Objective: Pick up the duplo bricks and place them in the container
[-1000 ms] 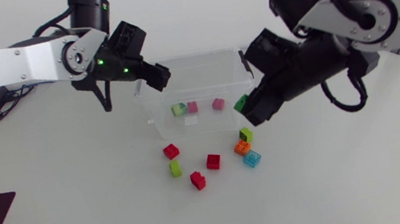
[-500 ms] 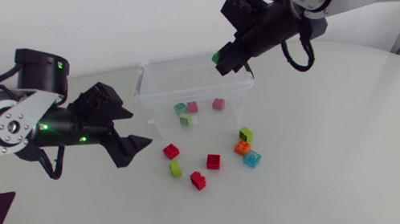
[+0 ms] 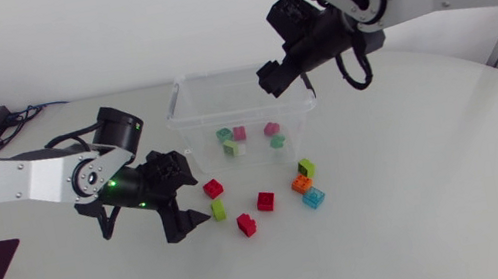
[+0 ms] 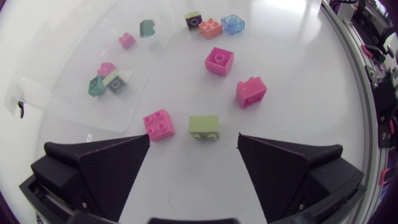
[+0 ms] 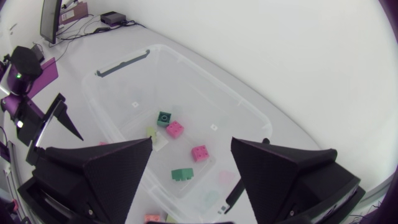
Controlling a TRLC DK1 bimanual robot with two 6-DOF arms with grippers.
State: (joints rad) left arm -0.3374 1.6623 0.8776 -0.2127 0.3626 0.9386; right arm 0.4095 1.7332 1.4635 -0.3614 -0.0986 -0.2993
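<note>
Wide-open, empty left tool [image 4: 194, 137] faces a lime brick [image 4: 204, 126] near the container [image 4: 56, 102]: probably light, stiff, slick, so pinch its flat sides.

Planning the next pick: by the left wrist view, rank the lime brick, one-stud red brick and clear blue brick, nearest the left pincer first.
1. lime brick: just ahead of the left pincer, in line with its gap.
2. one-stud red brick: farther ahead, past the lime one.
3. clear blue brick: farthest, beside the orange brick.
</note>
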